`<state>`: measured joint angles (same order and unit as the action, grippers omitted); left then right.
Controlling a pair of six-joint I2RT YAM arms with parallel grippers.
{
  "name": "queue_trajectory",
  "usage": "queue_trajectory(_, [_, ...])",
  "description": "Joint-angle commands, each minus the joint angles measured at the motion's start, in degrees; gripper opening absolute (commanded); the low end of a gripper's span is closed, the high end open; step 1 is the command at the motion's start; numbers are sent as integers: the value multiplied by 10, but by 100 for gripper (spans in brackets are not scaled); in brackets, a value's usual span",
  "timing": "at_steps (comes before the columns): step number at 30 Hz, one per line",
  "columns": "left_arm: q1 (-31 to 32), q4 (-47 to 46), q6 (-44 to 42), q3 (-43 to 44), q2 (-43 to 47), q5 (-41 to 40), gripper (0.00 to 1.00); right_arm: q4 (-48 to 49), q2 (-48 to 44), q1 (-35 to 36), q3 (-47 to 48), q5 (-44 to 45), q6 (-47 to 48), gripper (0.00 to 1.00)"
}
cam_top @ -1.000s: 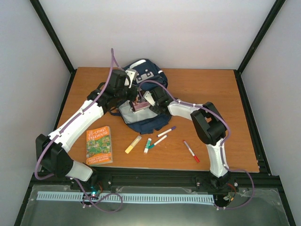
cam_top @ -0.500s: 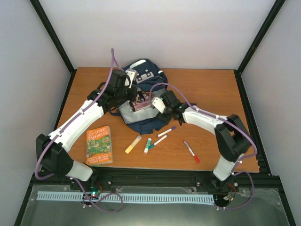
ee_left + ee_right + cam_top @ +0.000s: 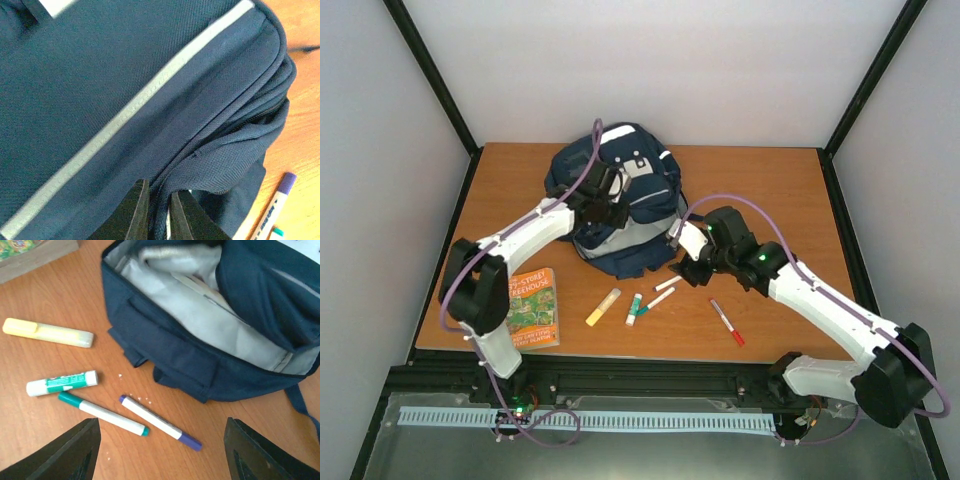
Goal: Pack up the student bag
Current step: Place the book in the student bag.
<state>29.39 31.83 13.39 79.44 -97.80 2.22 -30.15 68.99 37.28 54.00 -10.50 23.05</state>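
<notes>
This is a robotics lab test cell. A wooden desk (image 3: 770, 200) is boxed in by plain white panels (image 3: 670, 70) and black frame posts (image 3: 432, 80). Two white robot arms, the left arm (image 3: 535, 228) and the right arm (image 3: 820, 300), are bolted to a black rail (image 3: 650, 385) at the near edge. A slotted cable duct (image 3: 620, 420) runs in front.

Navy, white-striped student bag (image 3: 620, 205) lies open, grey lining showing.

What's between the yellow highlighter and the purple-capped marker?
A green-and-white stick and a teal-capped marker lie between the yellow highlighter and the purple-capped marker; clearest in the right wrist view.
</notes>
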Motion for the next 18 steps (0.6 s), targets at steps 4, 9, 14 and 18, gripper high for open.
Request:
queue_trajectory(4, [-8, 4, 66, -11, -38, 53, 16, 1, -26, -2, -23, -31, -19, 69])
queue_trajectory(9, [-7, 10, 79, -71, 37, 70, 48, 6, -31, -2, -36, -33, -14, 70])
queue_trajectory(14, [-7, 45, 89, -137, 147, 14, 69, 6, -39, -3, -23, -35, -14, 72])
queue_trajectory(18, [-11, 104, 100, -172, 226, -74, 88, -7, -26, -3, 22, -69, -6, 73])
